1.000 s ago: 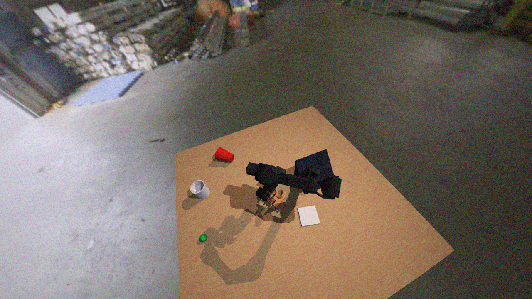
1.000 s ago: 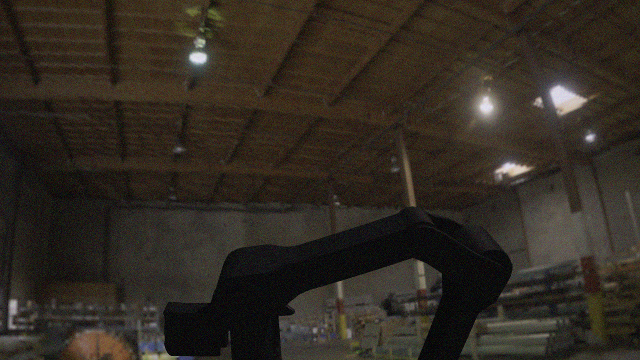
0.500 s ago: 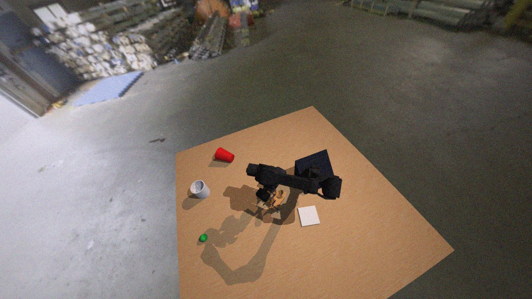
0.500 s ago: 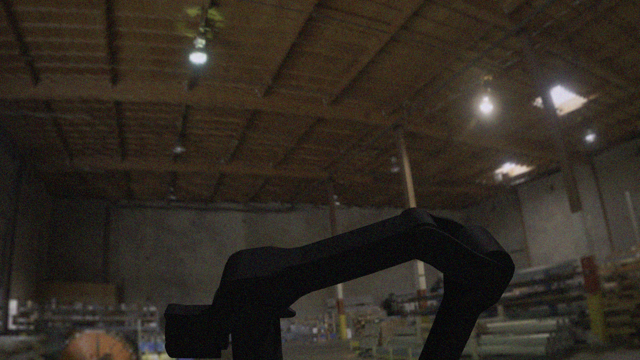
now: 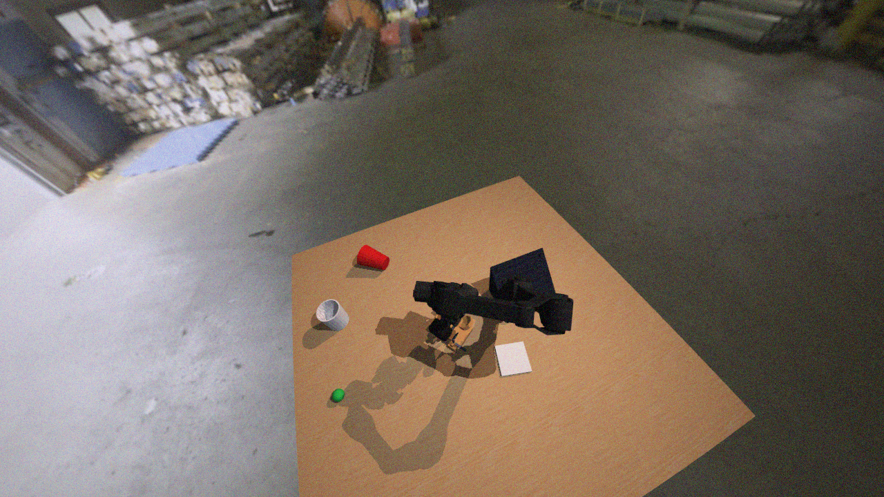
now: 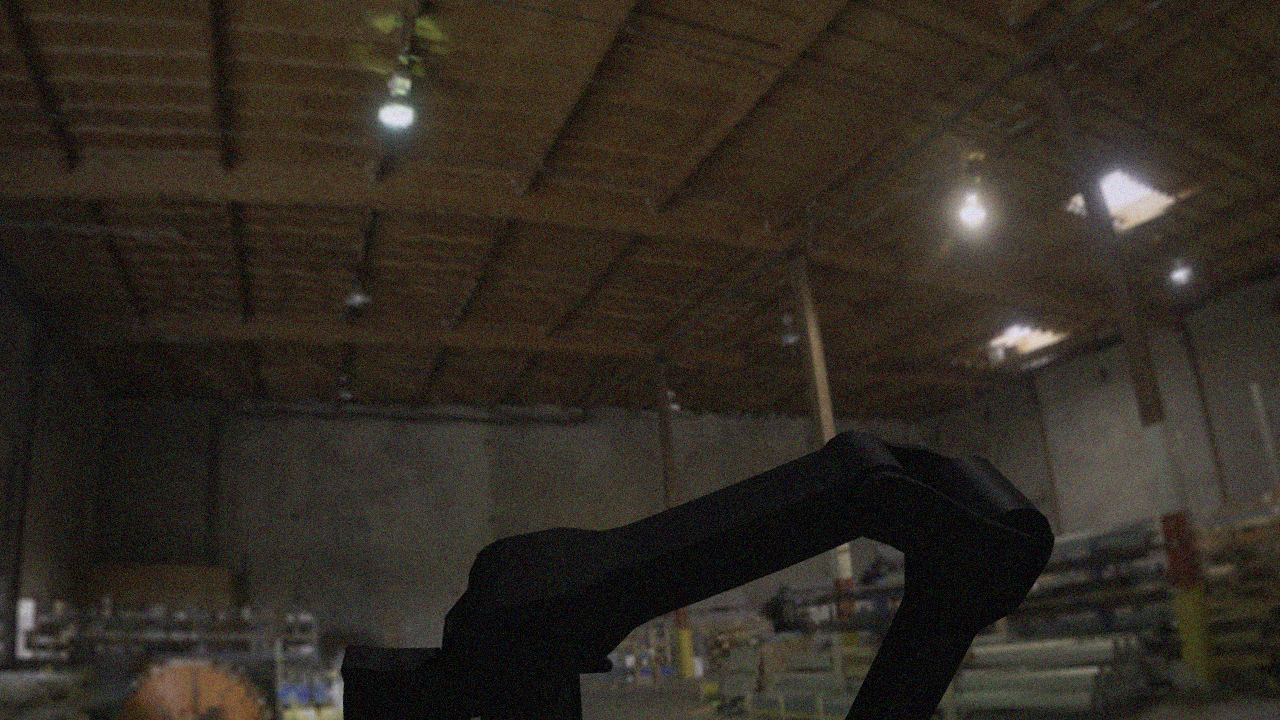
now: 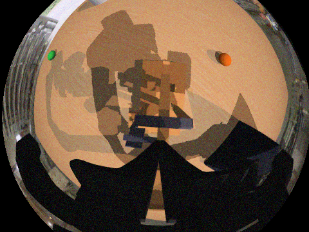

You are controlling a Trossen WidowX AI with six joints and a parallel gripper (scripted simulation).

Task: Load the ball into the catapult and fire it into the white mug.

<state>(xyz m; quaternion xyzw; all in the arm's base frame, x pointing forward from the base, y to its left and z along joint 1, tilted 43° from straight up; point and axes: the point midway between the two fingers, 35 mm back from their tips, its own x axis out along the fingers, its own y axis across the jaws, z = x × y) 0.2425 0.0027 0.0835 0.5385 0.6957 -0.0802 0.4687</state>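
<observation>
The tan wooden catapult [image 5: 460, 334] [image 7: 165, 96] with dark blue crossbars stands on the table under my arm. My gripper [image 7: 159, 144] is shut with nothing seen between its fingertips, which are over the catapult's throwing arm in the wrist view. The fingers hide the spoon end there; whether they touch it I cannot tell. The orange ball [image 7: 224, 59] lies on the table to the right of the catapult in the wrist view, and is hidden in the top view. The white mug [image 5: 332, 315] stands upright near the table's left edge.
A green ball [image 5: 337, 395] [image 7: 51, 55] lies near the left edge. A red cup [image 5: 373, 258] lies on its side farther back. A white square tile [image 5: 512, 359] lies right of the catapult. A large dark block [image 5: 522, 270] [image 7: 242, 146] stands beside the arm. The exterior view shows only the arm [image 6: 742, 555].
</observation>
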